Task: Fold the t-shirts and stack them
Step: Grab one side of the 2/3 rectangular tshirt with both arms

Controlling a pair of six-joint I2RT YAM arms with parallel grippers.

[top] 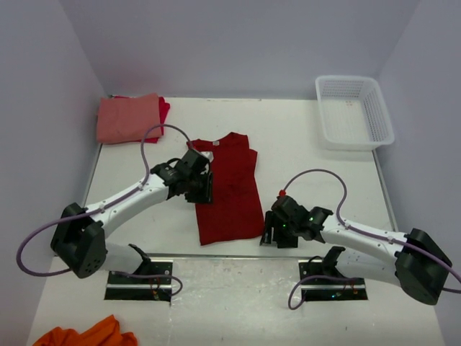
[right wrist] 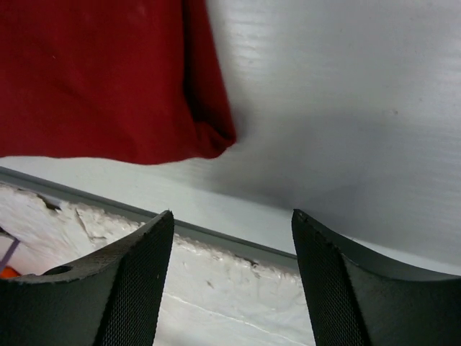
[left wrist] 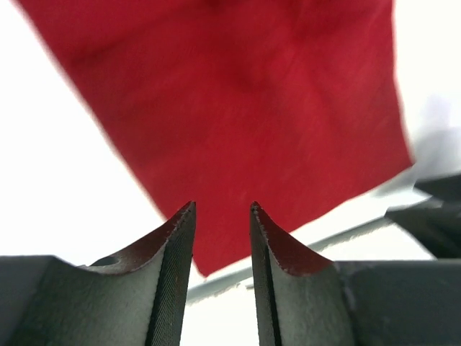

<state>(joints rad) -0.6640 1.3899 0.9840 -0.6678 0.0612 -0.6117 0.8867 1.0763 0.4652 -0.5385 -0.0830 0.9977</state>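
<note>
Cloth like this is light and limp, and will sag from any pinch. At the far left of the table [top: 302, 144] the salmon-pink t-shirt [top: 128, 117] lies folded over the brighter red t-shirt [top: 164, 109]. Your left tool [left wrist: 222, 209] hovers at the left edge of the dark red t-shirt [top: 229, 187], jaws parted on nothing. That shirt lies mid-table as a long strip, collar away from you. Your right tool [right wrist: 232, 216], spread wide and empty, sits just off its near right corner. I'd pinch both near hem corners, through all layers.

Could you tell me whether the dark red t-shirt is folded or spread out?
Folded lengthwise: the dark red t-shirt lies flat as a narrow strip, no sleeves sticking out.
</note>
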